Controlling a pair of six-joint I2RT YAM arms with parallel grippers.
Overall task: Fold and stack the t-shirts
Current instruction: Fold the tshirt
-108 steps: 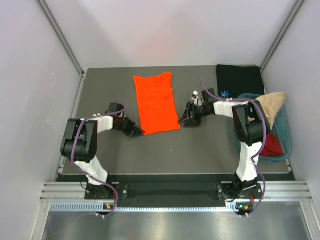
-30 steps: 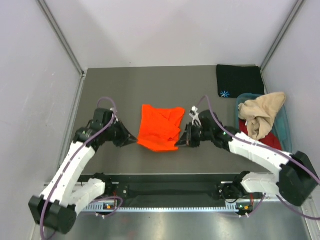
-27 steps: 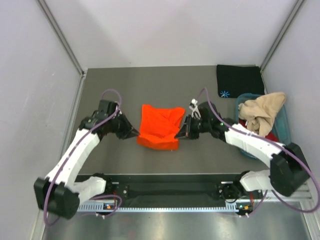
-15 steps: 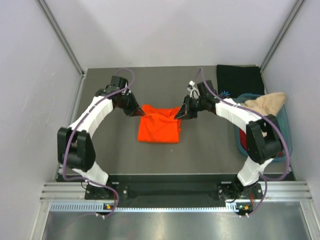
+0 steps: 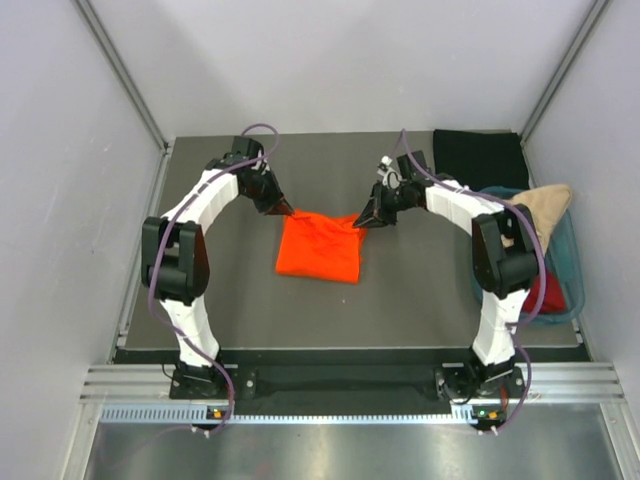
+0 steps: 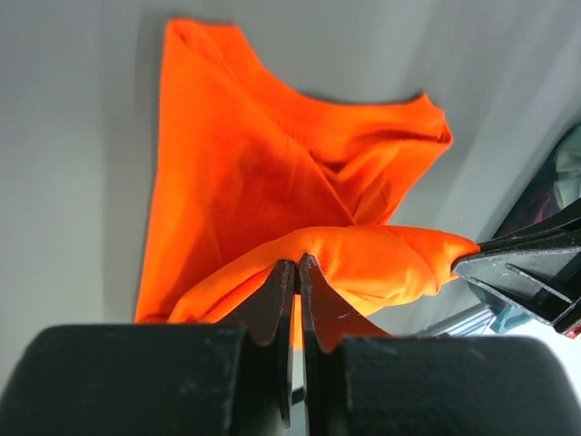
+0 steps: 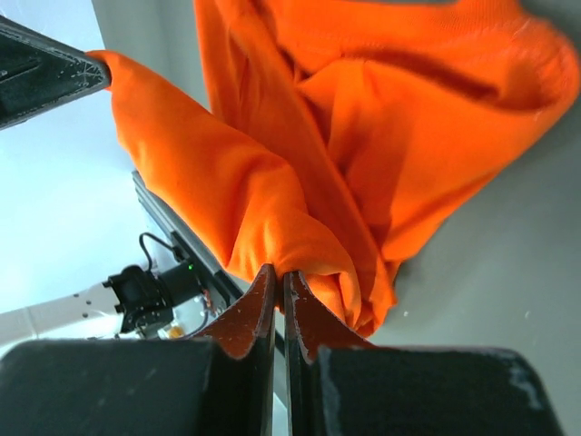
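The bright orange t-shirt is being doubled over in the middle of the table. My left gripper is shut on its raised left corner, and my right gripper is shut on its raised right corner. The left wrist view shows orange cloth pinched between the closed fingers, with the right gripper's tip at the edge. The right wrist view shows the same orange fold clamped at its fingertips. A black t-shirt lies flat at the far right. A beige t-shirt and a dark red one are in the tub.
A teal plastic tub stands at the right edge of the table, beside the right arm. Grey walls close in the table on the left, far and right sides. Both arms reach far out toward the table's middle.
Both grippers are carrying the shirt's near edge away from me, over the rest of the shirt, toward its far edge. The orange shirt is now being folded in half.
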